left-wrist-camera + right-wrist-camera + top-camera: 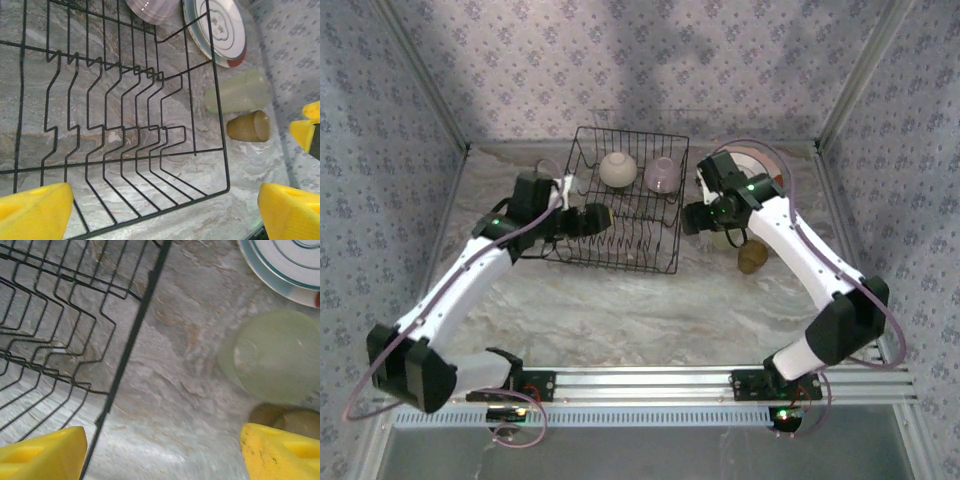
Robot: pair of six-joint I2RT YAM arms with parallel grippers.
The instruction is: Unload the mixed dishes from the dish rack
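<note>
Worktop [620, 310], left to right: left jaws spread wide, empty, above the dish rack [620, 255] prongs; cream bowl [617, 169] and lavender bowl [662, 174] at the rack's far end; right jaws apart over a pale cup [272, 355] just beside the rack; amber cup [248, 126] and plates [220, 25] near it.

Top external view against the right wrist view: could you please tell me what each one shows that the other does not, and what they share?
Top external adds the round cream bowl and the lavender bowl at the far end of the black wire dish rack, with the left gripper above it. Right wrist adds the yellow fingertips of the open right gripper and the teal rings on the white plate. Both share the rack, the marble table, the plate and the amber cup.
</note>
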